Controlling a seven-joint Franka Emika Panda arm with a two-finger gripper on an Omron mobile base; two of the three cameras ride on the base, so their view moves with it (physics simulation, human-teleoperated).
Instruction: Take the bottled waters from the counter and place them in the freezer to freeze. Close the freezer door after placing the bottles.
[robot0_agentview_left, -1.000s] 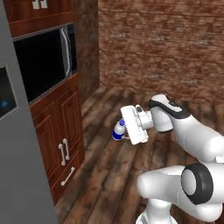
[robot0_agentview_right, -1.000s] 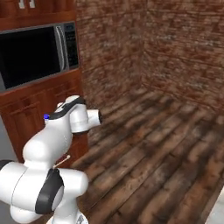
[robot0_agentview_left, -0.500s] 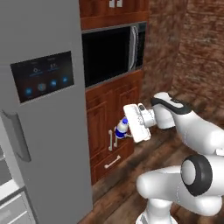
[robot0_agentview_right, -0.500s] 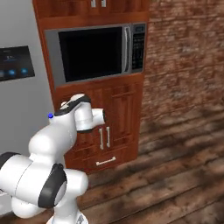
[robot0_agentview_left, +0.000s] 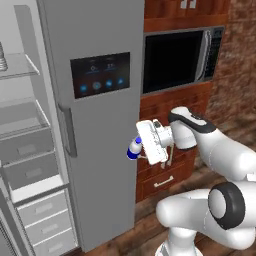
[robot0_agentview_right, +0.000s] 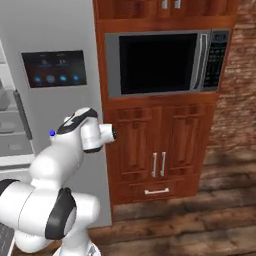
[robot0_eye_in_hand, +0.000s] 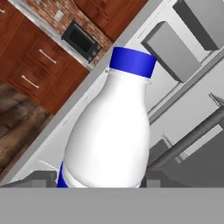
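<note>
My gripper (robot0_agentview_left: 142, 147) is shut on one of the bottled waters (robot0_agentview_left: 133, 149), held with its blue cap pointing up, in front of the fridge's wider door. In the hand view the bottle (robot0_eye_in_hand: 111, 127) stands between my fingertips, cap up. Its blue cap (robot0_agentview_right: 52, 133) peeks past my arm in the right base view. The freezer (robot0_agentview_left: 27, 150) stands open at the left, with white shelves and drawers inside. Far off in the hand view lies the counter (robot0_eye_in_hand: 43, 27) with a dark toaster (robot0_eye_in_hand: 81, 41) on it.
The wider grey fridge door (robot0_agentview_left: 110, 165) with its dark display panel (robot0_agentview_left: 100, 75) and vertical handle (robot0_agentview_left: 67, 131) is just left of the bottle. A built-in microwave (robot0_agentview_left: 180, 60) over wood cabinets (robot0_agentview_right: 157, 155) stands to the right. Wooden floor lies below.
The whole picture has swung round as the base turned: brick wall and floor gave way to the fridge and open freezer. The bottle stays in my grip.
</note>
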